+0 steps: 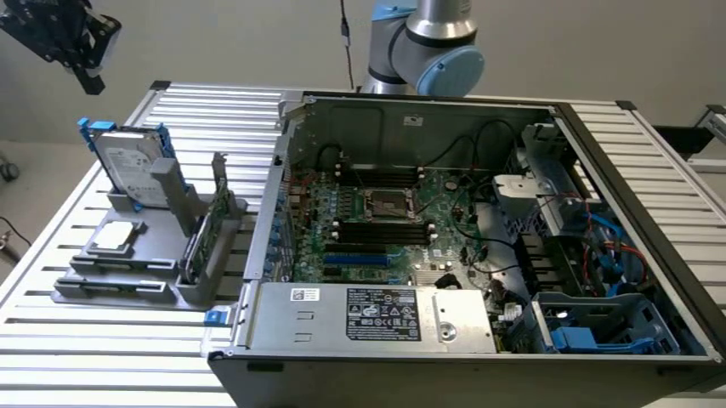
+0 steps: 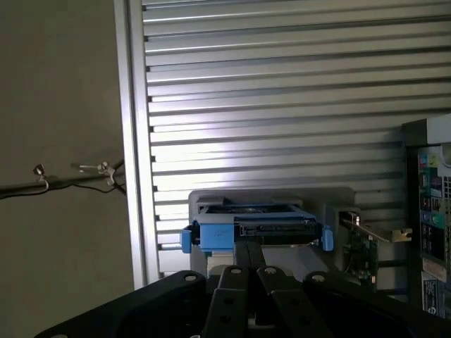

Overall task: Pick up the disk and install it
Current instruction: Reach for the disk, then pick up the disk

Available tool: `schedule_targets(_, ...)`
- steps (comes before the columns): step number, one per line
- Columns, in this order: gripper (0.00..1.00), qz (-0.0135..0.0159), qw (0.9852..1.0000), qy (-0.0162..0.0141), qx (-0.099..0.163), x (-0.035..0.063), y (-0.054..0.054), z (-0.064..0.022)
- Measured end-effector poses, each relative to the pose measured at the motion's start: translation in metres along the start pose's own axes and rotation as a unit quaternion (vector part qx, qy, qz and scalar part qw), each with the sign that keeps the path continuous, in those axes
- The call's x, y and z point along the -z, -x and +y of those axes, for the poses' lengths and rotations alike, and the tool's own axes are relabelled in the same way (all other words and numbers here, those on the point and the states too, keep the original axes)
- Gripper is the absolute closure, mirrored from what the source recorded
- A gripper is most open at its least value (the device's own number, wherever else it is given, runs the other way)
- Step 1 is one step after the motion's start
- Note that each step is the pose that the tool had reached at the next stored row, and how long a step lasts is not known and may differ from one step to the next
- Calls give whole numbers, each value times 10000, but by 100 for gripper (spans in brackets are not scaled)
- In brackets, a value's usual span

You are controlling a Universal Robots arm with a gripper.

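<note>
The disk [image 1: 131, 166] stands upright in a grey holder [image 1: 125, 285] on the slatted table, at the exterior view's left. It is silver-grey with a white label and a blue frame. My black gripper [image 1: 88, 81] hangs high above it, well apart from it. In the wrist view I look down on the disk's top edge [image 2: 257, 229], with blue tabs at both ends. The gripper [image 2: 250, 264] is shut, its fingers pressed together with nothing between them.
The holder also carries a small silver chip [image 1: 117, 238] and a thin green circuit card [image 1: 204, 238]. An open computer case [image 1: 284, 183] fills the exterior view's right, with blue drive bays [image 1: 596, 336] at its near corner. The table's edge [image 2: 130, 141] lies beside the holder.
</note>
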State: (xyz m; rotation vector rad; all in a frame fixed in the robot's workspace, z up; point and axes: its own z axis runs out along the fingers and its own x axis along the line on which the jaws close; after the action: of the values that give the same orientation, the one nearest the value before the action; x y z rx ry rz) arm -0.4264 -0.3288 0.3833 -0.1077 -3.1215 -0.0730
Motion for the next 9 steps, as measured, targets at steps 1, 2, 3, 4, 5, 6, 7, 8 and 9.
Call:
schedule_targets(1,89,1,10000,0,0,0,0,0)
schedule_targets(2,89,1,10000,0,0,0,0,0)
schedule_targets(3,89,1,10000,0,0,0,0,0)
schedule_targets(4,89,1,10000,0,0,1,0,0)
schedule_targets(5,89,1,10000,0,0,1,0,0)
schedule_targets(6,89,1,10000,0,0,0,0,0)
schedule_targets(7,89,1,10000,0,0,0,0,0)
schedule_targets(8,89,1,10000,0,0,1,0,0)
schedule_targets(9,89,1,10000,0,0,1,0,0)
